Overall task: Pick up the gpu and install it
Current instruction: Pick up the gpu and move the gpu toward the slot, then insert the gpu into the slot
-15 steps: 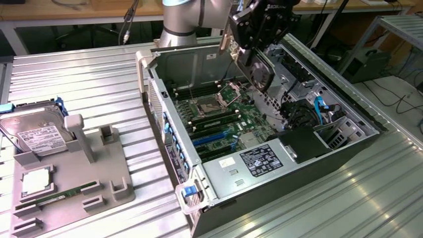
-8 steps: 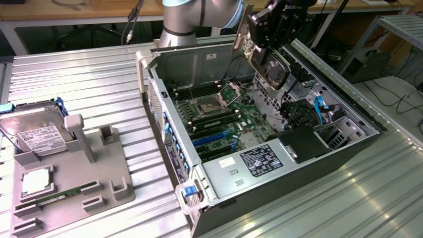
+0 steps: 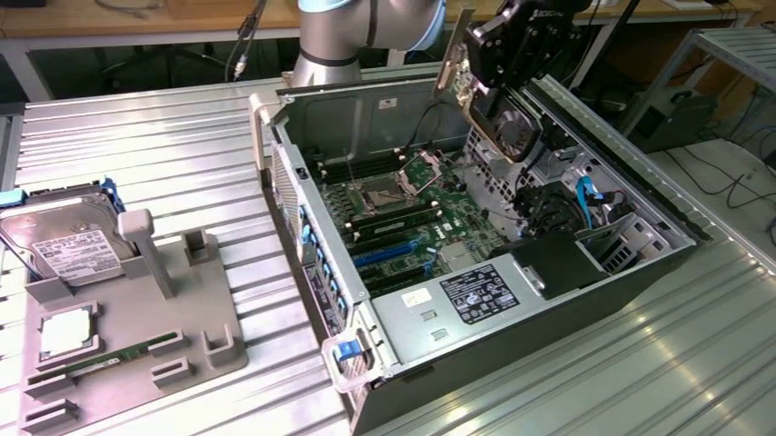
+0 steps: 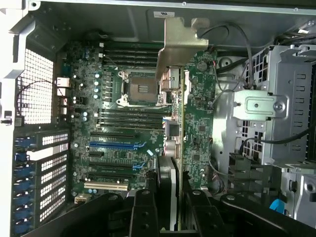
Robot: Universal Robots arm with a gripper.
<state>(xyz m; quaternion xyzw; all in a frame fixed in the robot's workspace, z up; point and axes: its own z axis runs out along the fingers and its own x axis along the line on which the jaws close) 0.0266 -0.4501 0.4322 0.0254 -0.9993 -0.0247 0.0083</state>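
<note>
Over the open case [image 3: 363, 118], the hand [image 4: 170, 202] grasps the gpu [image 3: 510, 132] by one end, bracket [image 4: 177, 44] at the other, card clear above the motherboard [image 3: 401, 218], presumably to avoid snags.

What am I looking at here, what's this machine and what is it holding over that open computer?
It is a robot arm with a gripping tool at its end, working over an open computer case on a ribbed metal table. The exterior view comes from a camera off the arm that sees the whole scene. The wrist view comes from a camera on the arm's wrist, looking into the case at the motherboard. The tool is shut on the gpu, a graphics card, and holds it above the case; its silver bracket is plain in the wrist view. On the exterior view's left, a grey tray carries a hard drive, a square silver chip and a green memory stick.
</note>
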